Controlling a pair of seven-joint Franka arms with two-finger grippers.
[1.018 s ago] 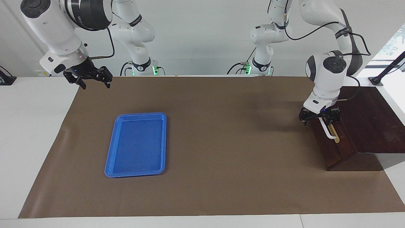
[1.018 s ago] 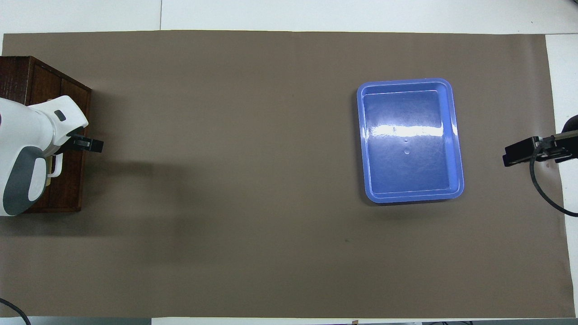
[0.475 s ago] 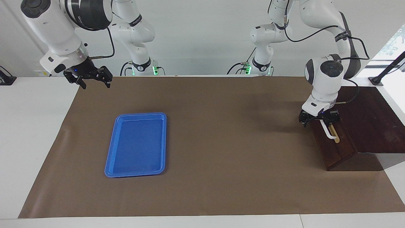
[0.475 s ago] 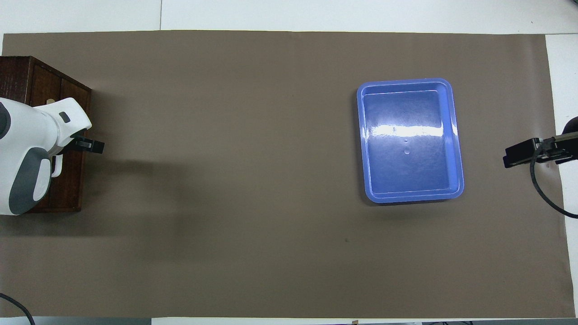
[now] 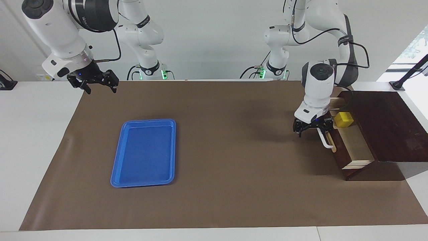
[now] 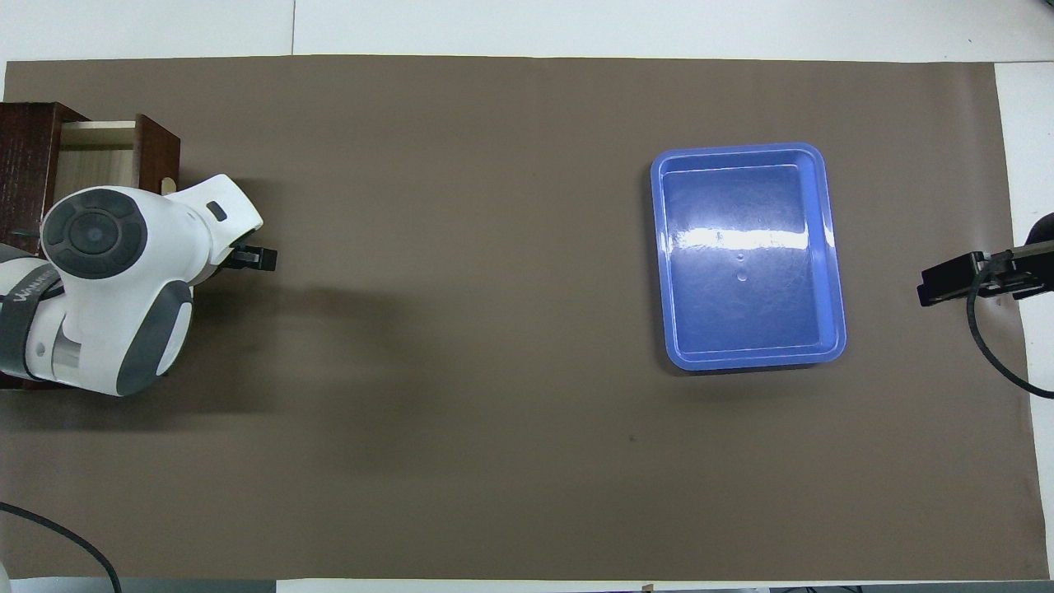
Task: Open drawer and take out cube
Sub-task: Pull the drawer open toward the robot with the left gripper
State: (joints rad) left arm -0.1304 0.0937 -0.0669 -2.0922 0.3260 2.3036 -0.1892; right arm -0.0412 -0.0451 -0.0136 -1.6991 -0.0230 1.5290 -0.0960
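The dark wooden drawer (image 5: 340, 151) stands pulled partway out of its box (image 5: 389, 124), its pale inside (image 5: 357, 144) showing. A small yellow cube (image 5: 344, 119) sits in the drawer at the end nearer to the robots. My left gripper (image 5: 313, 128) is open, its fingers astride the nearer end of the white handle (image 5: 326, 141). In the overhead view the left arm's wrist hides the cube, and only the drawer's end (image 6: 92, 161) and one fingertip (image 6: 258, 259) show. My right gripper (image 5: 95, 83) waits open in the air over the mat's edge at the right arm's end.
A blue tray (image 5: 145, 154) lies flat on the brown mat (image 5: 234, 174) toward the right arm's end, with nothing in it. The right gripper (image 6: 949, 282) hangs beside the tray (image 6: 835, 272) at the mat's edge.
The left gripper has moved toward the table's middle with the handle, and the drawer has slid out of the box, baring the yellow cube. The right arm has not moved.
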